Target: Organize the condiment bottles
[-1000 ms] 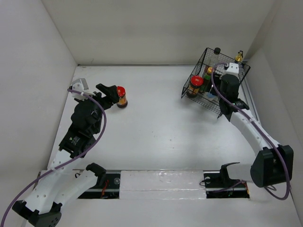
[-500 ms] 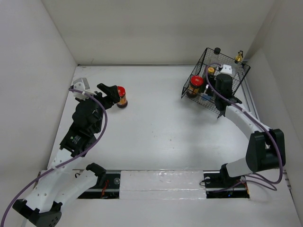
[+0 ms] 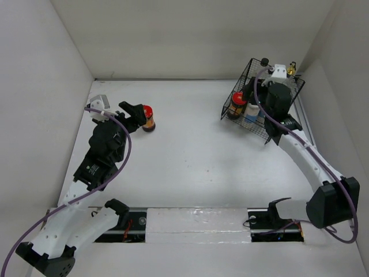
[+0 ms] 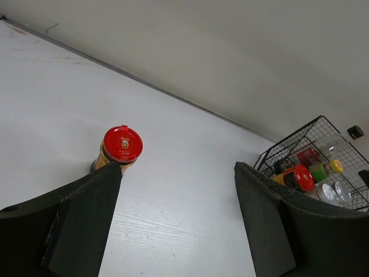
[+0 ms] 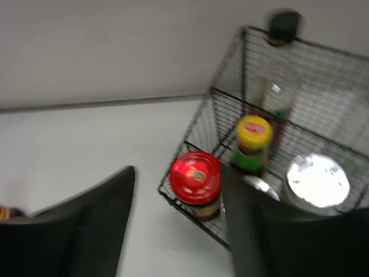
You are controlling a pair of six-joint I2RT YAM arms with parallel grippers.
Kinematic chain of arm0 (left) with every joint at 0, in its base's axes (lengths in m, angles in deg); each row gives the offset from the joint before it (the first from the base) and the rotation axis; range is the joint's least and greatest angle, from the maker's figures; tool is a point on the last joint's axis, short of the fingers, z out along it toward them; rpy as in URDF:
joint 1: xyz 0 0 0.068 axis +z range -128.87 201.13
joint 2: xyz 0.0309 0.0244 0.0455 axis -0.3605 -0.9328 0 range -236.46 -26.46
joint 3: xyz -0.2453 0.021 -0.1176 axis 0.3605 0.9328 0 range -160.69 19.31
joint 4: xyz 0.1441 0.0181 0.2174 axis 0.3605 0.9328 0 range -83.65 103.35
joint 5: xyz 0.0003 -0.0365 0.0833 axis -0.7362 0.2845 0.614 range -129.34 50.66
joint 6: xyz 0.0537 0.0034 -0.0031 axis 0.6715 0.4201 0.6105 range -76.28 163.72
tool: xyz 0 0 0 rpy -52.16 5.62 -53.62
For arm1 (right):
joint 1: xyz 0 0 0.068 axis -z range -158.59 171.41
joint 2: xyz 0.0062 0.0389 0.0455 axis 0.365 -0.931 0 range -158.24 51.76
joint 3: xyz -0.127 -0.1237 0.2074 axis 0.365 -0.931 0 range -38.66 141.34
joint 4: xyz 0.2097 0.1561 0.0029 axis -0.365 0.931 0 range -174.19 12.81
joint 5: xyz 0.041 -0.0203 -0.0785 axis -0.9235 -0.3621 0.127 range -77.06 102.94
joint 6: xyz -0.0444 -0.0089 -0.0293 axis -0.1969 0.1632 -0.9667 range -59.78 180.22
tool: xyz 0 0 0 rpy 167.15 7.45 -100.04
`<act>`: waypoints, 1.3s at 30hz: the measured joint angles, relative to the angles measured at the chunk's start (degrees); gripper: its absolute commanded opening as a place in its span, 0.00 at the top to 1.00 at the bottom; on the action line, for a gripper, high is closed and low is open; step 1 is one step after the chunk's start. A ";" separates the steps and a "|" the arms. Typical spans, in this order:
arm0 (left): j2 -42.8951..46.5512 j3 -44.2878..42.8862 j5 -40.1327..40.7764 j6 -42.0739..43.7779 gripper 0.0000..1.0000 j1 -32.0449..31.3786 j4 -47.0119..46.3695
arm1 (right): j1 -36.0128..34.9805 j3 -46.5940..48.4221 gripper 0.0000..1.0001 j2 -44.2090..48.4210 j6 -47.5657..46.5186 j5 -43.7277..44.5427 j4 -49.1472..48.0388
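My left gripper point(image 4: 179, 166) gapes open high above the table, well short of a red-lidded dark jar point(image 4: 122, 144) on the white table point(image 4: 173, 225). My right gripper point(image 5: 180, 170), also open, hangs over the black wire basket point(image 5: 228, 75), whose mesh walls in the other condiment bottles point(image 5: 253, 134).

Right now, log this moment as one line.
left gripper: open, well short of red-lidded jar on table | right gripper: open, over wire basket | jar outside basket

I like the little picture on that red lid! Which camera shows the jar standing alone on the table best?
The left wrist view: the red-lidded jar is close and sharp, lid emblem visible. The top view shows it small and far away. The right wrist view doesn't show it clearly.
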 measured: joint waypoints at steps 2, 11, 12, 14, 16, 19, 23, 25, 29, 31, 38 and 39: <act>0.00 0.00 0.11 0.00 0.25 0.00 0.00 | -2.82 2.40 0.65 -0.42 -1.51 -2.71 -0.66; 0.52 0.00 1.70 0.02 0.25 0.00 0.00 | -20.92 18.95 0.00 -24.55 -7.10 -15.32 -3.30; 0.87 0.00 1.95 0.02 0.25 0.00 0.02 | -22.62 20.57 0.00 -27.74 -7.80 -16.52 -2.49; 1.27 0.00 2.12 0.04 0.25 0.00 0.00 | -25.77 24.52 0.00 -33.57 -9.88 -19.41 -0.13; 1.75 0.00 2.27 0.02 0.25 0.00 0.00 | -28.06 29.03 0.00 -38.93 -11.93 -21.99 1.84; 2.29 0.00 2.47 0.02 0.25 0.00 -0.02 | -30.62 35.30 0.00 -45.72 -14.91 -24.96 3.80; 2.36 0.00 2.62 0.04 0.25 0.00 -0.02 | -32.28 41.31 0.00 -52.35 -17.07 -28.17 4.81; 2.34 0.00 2.62 0.02 0.25 0.00 0.00 | -32.59 44.35 0.00 -55.47 -17.49 -28.96 4.72; 2.36 0.00 2.64 0.02 0.25 0.00 0.00 | -32.65 49.64 0.00 -61.05 -17.18 -29.05 4.00; 2.36 0.00 2.62 0.04 0.25 0.00 0.00 | -32.65 51.63 0.00 -63.41 -16.20 -29.20 2.49; 2.34 0.00 2.56 0.02 0.25 0.00 0.00 | -32.85 52.43 0.04 -65.77 -11.85 -29.33 -5.03; 2.32 0.00 2.56 0.02 0.25 0.00 0.00 | -32.92 52.50 0.06 -65.79 -11.26 -29.11 -6.56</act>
